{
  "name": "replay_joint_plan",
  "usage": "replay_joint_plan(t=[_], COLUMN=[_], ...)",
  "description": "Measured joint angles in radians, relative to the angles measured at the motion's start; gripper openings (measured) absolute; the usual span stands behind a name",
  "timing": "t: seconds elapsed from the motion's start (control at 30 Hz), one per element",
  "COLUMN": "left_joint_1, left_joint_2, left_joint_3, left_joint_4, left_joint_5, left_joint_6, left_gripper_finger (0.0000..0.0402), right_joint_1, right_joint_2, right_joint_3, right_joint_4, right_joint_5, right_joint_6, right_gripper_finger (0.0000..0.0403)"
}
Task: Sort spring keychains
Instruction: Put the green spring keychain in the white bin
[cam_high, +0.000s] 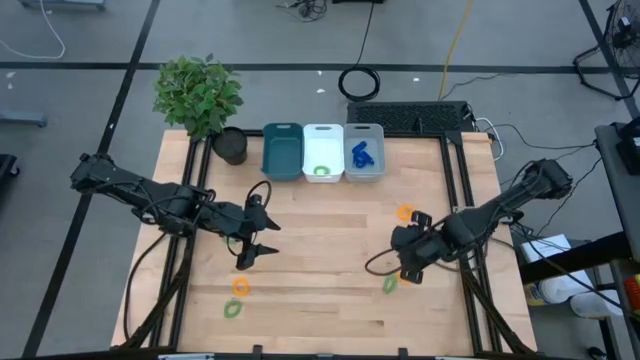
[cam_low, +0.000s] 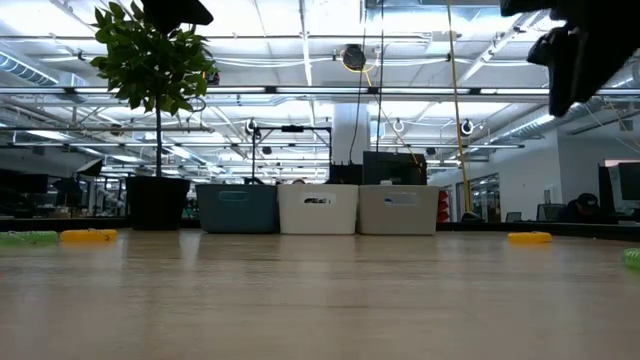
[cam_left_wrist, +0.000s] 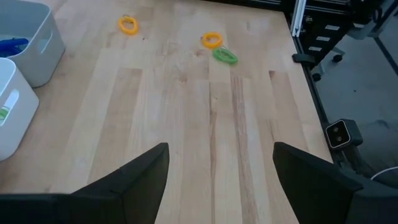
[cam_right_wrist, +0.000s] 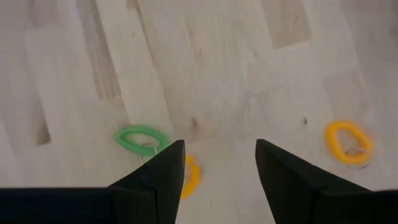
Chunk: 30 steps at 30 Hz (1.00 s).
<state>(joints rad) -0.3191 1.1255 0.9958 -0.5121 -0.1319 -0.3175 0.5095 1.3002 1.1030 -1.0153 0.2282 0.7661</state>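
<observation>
High view tells me the sort is well under way but not finished. Behind both arms stand three bins: the dark teal bin (cam_high: 282, 152) looks empty from here, the white bin (cam_high: 323, 140) holds a green loop (cam_high: 321, 171), and the clear bin (cam_high: 364, 170) holds a cluster of blue loops (cam_high: 361, 152). I see no blue loops left on the table (cam_high: 330, 300).

Six spring keychains are still loose, as far as I can count. My left gripper (cam_high: 261, 238) hangs with its fingers spread and nothing between them; an orange keychain (cam_high: 241, 286) lies near it on the front side, with a green keychain (cam_high: 232, 309) just beyond that. My right gripper (cam_high: 413, 258) also stands apart and empty above the wood; a green one (cam_high: 389, 285) lies just beside it toward the front edge, and an orange one (cam_high: 404, 212) sits near it on the bin side.

I judge the orange pieces belong in the teal bin, since nothing orange is binned yet.

The keychains are small coiled plastic loops lying flat; in the right wrist view, one orange loop (cam_right_wrist: 348, 142) shows a thin metal ring.
</observation>
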Motion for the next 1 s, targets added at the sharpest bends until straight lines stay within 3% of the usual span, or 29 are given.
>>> replay_joint_plan(t=[0.5,1.0], left_joint_1=[0.0,0.0], left_joint_2=[0.0,0.0], left_joint_3=[0.0,0.0], left_joint_4=[-0.011,-0.046], left_joint_5=[0.001,0.005], left_joint_6=[0.0,-0.002], left_gripper_finger=[0.0292,0.0292], right_joint_1=[0.043,0.077], right_joint_2=[0.277,0.441], right_joint_3=[0.0,0.0], right_joint_4=[0.061,0.166], right_joint_5=[-0.05,-0.126], right_joint_6=[0.01,-0.022], right_gripper_finger=[0.0185,0.0185])
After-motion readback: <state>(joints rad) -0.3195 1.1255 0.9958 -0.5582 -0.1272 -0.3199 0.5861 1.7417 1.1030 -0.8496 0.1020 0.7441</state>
